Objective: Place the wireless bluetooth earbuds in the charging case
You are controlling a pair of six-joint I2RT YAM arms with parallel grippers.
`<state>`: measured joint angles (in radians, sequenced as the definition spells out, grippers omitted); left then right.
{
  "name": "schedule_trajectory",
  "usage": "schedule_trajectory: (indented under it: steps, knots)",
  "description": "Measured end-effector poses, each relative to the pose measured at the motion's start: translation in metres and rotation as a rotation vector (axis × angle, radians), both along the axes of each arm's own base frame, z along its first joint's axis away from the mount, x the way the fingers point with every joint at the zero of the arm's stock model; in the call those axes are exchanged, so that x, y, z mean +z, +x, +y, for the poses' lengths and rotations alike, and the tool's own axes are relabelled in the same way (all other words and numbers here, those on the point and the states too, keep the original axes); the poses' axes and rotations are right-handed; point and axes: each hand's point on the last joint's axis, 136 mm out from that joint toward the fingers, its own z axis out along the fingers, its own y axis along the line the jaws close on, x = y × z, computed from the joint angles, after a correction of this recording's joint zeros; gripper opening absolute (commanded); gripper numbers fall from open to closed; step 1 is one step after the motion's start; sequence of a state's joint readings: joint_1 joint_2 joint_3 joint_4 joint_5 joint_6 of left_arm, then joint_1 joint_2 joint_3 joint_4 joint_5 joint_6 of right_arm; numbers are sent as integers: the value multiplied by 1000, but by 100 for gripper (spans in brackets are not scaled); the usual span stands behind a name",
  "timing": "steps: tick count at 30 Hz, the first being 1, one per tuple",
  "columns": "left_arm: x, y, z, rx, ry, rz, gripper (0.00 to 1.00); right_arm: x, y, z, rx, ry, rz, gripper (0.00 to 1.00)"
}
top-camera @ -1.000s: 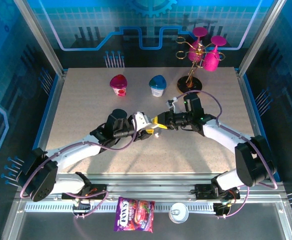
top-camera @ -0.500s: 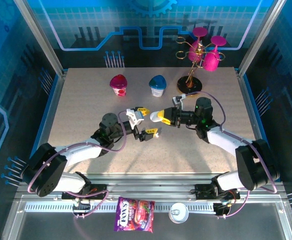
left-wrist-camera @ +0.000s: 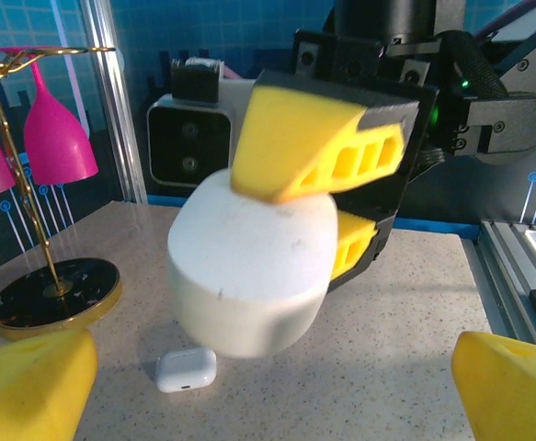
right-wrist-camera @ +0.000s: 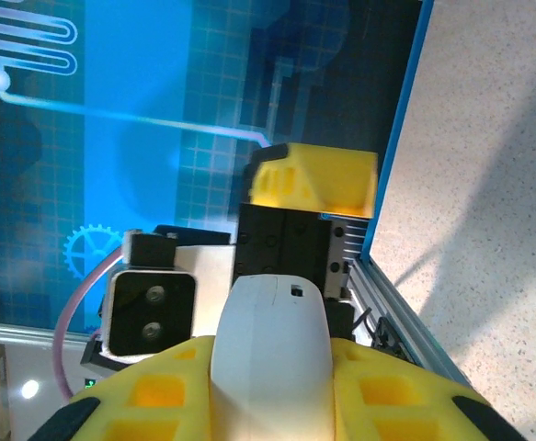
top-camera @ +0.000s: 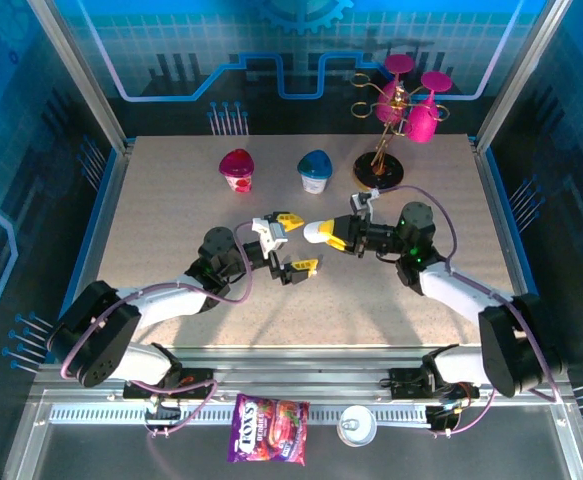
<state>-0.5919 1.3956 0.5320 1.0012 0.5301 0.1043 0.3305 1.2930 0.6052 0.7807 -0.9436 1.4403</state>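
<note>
Still over the middle of the table [top-camera: 171, 200], the left gripper [top-camera: 292, 243] has let go and now stands with its jaws spread wide, nothing between them. A second ago both grippers were pressed together at the same white object. Now they are clearly apart, and the charging case [top-camera: 317, 231] rests with the right gripper [top-camera: 329, 234] alone. That gripper is clamped on the case's rounded body, holding it in the air just off the left fingertips.

In the left wrist view the case looks like a closed pebble, so I cannot tell whether any earbuds sit inside. A smaller white case [left-wrist-camera: 186, 369] lies on the table beneath it, untouched.

The release reads as part of a two-handed step on the case. The left arm stays close to the case, while the right must keep the case steady.
</note>
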Motion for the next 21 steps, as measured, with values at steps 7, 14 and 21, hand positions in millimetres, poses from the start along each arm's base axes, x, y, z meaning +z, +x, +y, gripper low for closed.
schedule_trajectory:
  steps: [7,14,21]
  knots:
    - [-2,-6,-9,-31,-13,-1,99,13,-8,-3,-1,7,-33,18]
    - [-1,-11,-16,-71,-39,-8,91,17,-11,-4,-1,19,-25,18]
    - [13,-14,-15,-81,-81,-44,78,14,-14,-5,0,34,4,17]
